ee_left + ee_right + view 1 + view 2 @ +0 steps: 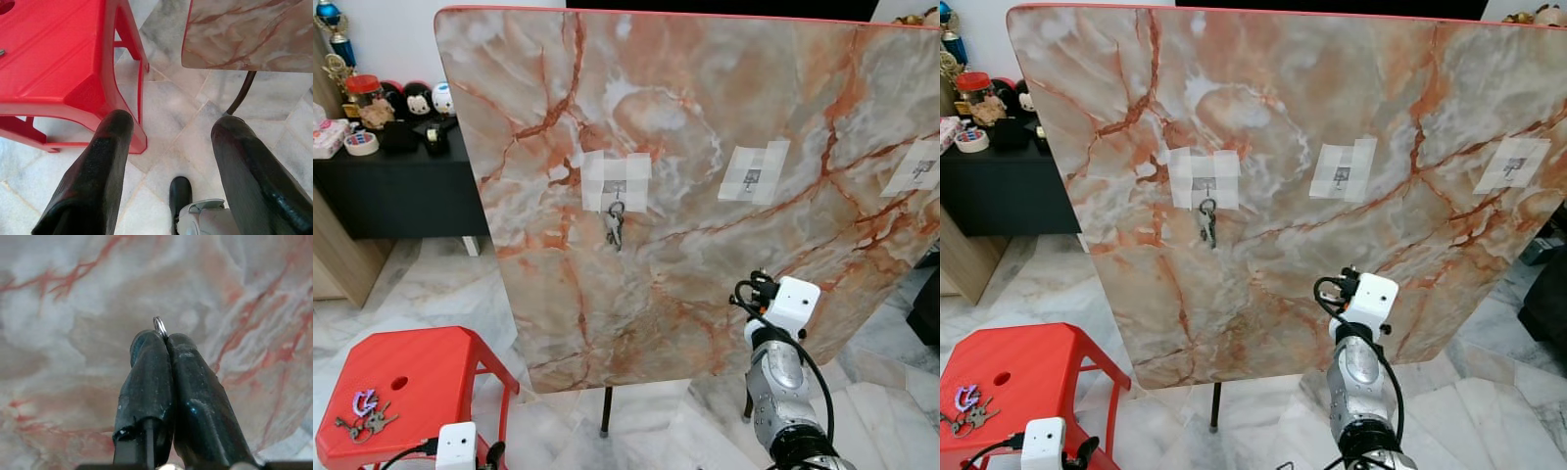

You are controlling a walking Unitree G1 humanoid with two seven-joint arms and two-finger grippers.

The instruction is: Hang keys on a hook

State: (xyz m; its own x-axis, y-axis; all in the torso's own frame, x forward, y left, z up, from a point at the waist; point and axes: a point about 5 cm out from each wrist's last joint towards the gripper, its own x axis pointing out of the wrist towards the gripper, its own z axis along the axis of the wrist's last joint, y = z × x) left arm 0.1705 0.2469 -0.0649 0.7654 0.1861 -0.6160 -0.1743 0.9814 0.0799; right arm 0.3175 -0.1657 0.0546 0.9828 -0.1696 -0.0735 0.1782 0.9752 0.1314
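Head view: right gripper [756,286] is raised in front of the table [705,98], w/ middle hook [752,177] straight above it.

L wrist: left gripper [171,142] is wide open, empty, by stool [58,58].

R wrist: jaws pinch key ring [160,325], ring upright, facing the table.

The upended marble tabletop [705,186] walls off everything ahead of me from ten to two o'clock. My right gripper [164,340], fingers pinched together on a small key ring [159,325], faces it with bare marble ahead. Of the taped hooks, the left hook [615,191] is taken by hanging keys [615,227]; the middle hook [752,177] at twelve and the right hook [922,167] at two are free. At eight o'clock the red stool [421,382] blocks low passage; my left gripper [171,147], fingers apart, hangs over marble floor [166,122] beside it.
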